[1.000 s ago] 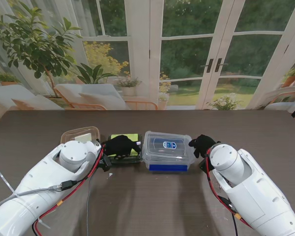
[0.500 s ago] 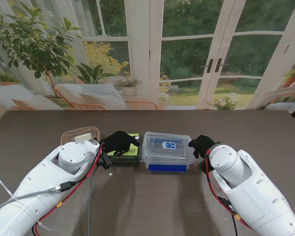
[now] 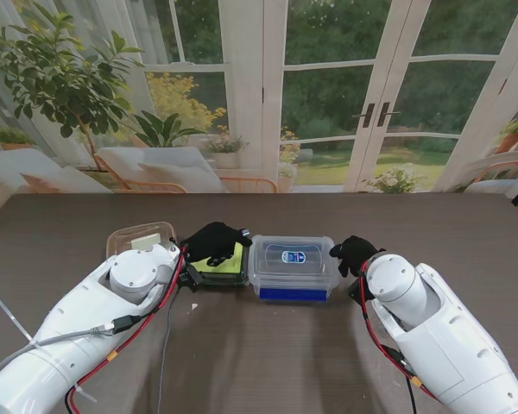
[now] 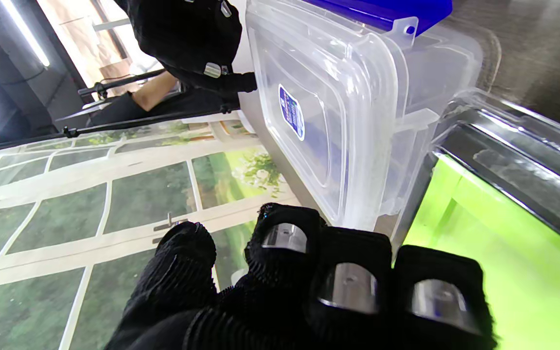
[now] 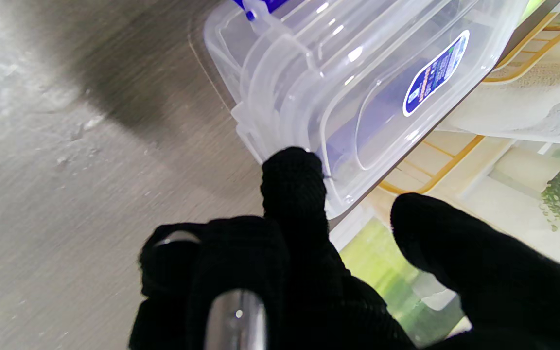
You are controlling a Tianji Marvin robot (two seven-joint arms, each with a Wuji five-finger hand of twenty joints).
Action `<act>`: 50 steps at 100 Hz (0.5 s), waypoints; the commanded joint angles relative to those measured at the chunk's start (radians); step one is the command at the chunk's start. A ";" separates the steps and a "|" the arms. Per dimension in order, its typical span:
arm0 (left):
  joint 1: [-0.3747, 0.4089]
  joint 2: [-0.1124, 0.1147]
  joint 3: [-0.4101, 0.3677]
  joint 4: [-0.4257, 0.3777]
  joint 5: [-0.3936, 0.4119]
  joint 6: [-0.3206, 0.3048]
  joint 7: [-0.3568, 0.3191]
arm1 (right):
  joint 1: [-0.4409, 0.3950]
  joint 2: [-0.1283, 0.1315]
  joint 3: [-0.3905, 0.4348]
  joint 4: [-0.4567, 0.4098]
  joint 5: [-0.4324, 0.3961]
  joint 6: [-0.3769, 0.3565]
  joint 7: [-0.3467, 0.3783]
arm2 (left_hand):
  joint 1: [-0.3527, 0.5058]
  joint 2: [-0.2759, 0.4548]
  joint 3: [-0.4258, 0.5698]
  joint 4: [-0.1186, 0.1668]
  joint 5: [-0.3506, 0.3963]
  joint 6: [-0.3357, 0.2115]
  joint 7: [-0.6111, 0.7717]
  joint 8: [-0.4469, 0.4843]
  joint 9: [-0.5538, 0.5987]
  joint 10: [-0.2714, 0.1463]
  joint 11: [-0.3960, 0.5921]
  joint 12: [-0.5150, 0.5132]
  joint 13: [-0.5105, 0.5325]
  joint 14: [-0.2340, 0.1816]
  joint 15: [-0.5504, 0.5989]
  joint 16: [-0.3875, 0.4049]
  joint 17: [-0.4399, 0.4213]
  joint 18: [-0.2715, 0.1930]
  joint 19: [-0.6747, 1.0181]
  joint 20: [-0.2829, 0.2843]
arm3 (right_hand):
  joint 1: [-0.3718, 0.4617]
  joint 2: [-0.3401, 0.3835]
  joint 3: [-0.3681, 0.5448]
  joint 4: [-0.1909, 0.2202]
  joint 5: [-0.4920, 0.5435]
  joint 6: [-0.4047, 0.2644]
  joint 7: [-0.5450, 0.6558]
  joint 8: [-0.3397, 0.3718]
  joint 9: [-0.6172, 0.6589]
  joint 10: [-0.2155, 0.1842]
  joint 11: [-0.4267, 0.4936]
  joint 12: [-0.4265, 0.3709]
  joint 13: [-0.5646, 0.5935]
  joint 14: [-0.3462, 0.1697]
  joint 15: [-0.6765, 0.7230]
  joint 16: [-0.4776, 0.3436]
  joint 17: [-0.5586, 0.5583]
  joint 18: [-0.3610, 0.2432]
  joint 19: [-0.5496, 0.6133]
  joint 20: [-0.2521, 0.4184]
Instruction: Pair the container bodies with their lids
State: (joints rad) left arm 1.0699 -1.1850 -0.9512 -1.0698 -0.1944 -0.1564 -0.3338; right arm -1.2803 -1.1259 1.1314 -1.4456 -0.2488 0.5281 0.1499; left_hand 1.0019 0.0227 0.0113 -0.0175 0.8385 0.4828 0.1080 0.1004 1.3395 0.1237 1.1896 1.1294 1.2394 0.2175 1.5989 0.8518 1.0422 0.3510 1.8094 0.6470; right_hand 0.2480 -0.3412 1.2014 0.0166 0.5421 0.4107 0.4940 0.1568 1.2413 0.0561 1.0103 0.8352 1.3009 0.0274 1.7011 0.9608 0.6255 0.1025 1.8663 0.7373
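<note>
Between the two black-gloved hands, mid-table, sits the clear container [image 3: 293, 267], its clear lid with the oval blue sticker on top and a blue panel along the side nearer to me. Just beside it on the left lies the lime-green lid [image 3: 221, 261], and the left hand [image 3: 214, 242] is draped right over it, fingers held above the green, reaching toward the clear box, not gripping it. The right hand [image 3: 354, 254] rests against the container's right end with one finger on the rim and the thumb spread apart, bracing, not gripping.

My read: the clear box is being dealt with beside the green piece. To do it well, hold the clear box steady with the right, keep the left hand clear of the green lid, and keep its fingers off the box's side latch.

Left wrist camera shows that latch tab and the dark glossy tray [image 4: 518, 160] under the green, touching the box. Only the stand view shows a tan-rimmed clear container [image 3: 140, 236] farther left.
</note>
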 commanded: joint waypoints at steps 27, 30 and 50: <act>-0.045 -0.028 0.051 0.069 -0.041 -0.050 -0.059 | -0.014 -0.011 -0.003 -0.015 -0.001 -0.008 0.021 | -0.017 0.037 -0.019 0.005 0.021 0.000 -0.003 0.004 0.017 0.011 0.013 -0.011 0.030 -0.004 0.042 -0.004 0.034 -0.010 0.257 -0.004 | -0.040 0.016 -0.007 -0.018 0.033 -0.187 0.056 0.015 0.050 0.085 0.005 -0.012 0.013 -0.051 0.028 -0.001 0.574 0.001 0.221 -0.022; -0.047 -0.029 0.054 0.072 -0.043 -0.053 -0.062 | -0.015 -0.011 -0.002 -0.016 -0.001 -0.008 0.021 | -0.017 0.037 -0.019 0.005 0.020 -0.001 -0.004 0.004 0.017 0.011 0.013 -0.011 0.030 -0.004 0.042 -0.004 0.034 -0.010 0.256 -0.004 | -0.040 0.016 -0.007 -0.018 0.033 -0.187 0.056 0.015 0.050 0.084 0.006 -0.012 0.013 -0.051 0.028 -0.001 0.574 0.001 0.221 -0.022; -0.046 -0.026 0.062 0.071 -0.046 -0.058 -0.076 | -0.025 -0.009 0.002 -0.022 -0.006 -0.010 0.022 | -0.017 0.037 -0.019 0.005 0.019 0.000 -0.004 0.004 0.017 0.013 0.010 -0.012 0.029 -0.001 0.038 -0.005 0.034 -0.007 0.253 -0.005 | -0.041 0.018 -0.010 -0.018 0.034 -0.187 0.054 0.014 0.051 0.083 0.005 -0.012 0.013 -0.051 0.028 -0.002 0.574 0.001 0.221 -0.022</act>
State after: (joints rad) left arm 1.0223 -1.2054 -0.8895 -0.9928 -0.2377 -0.2140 -0.3857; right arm -1.2932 -1.1264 1.1405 -1.4561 -0.2538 0.5252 0.1521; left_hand 1.0019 0.0227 0.0113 -0.0176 0.8387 0.4823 0.1081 0.1004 1.3395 0.1237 1.1896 1.1284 1.2393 0.2176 1.5989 0.8518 1.0422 0.3514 1.8095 0.6470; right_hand 0.2480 -0.3412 1.2014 0.0166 0.5425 0.3991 0.4980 0.1565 1.2413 0.0561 1.0103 0.8304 1.3009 0.0274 1.7009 0.9608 0.6255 0.1029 1.8667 0.7369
